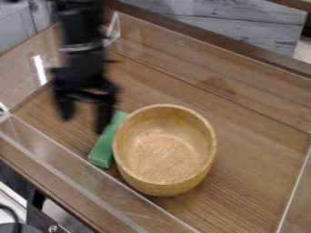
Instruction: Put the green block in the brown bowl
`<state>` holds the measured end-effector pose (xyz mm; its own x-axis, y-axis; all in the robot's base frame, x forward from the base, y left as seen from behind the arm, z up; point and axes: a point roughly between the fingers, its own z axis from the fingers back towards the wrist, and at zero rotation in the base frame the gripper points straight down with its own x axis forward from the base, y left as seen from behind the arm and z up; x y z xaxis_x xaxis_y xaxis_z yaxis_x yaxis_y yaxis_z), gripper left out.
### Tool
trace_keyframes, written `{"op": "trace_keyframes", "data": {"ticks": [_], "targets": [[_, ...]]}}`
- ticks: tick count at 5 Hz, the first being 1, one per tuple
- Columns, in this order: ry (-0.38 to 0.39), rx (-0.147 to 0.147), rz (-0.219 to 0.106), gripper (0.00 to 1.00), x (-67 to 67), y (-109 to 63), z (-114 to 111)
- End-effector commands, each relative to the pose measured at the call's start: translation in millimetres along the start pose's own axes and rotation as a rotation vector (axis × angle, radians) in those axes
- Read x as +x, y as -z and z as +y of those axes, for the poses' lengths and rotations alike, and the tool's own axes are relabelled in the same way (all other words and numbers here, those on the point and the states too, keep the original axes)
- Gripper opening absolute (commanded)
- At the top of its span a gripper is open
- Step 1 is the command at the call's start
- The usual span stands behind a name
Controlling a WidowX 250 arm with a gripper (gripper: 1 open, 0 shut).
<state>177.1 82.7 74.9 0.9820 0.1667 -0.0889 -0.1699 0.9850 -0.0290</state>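
Sitting nearest, brown bowl on the wooden table. Green block flat against its left wall. Beyond, gripper poised over block's far end, jaws spread, holding nothing.

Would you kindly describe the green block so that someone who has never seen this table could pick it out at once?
Start at the big round brown bowl on the wooden table. Lying flat against the bowl's left side is the green block, with the open gripper just above its far end. It is the only bright green, flat, bar-shaped thing there.
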Motion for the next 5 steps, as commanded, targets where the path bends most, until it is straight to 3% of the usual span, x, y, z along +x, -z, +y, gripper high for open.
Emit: {"op": "trace_keyframes", "data": {"ticks": [1, 5], "targets": [[-0.014, -0.012, -0.106, 1.0, 3.6, 8.1, 10], [-0.045, -0.053, -0.118, 1.0, 19.3, 42.0, 4]]}}
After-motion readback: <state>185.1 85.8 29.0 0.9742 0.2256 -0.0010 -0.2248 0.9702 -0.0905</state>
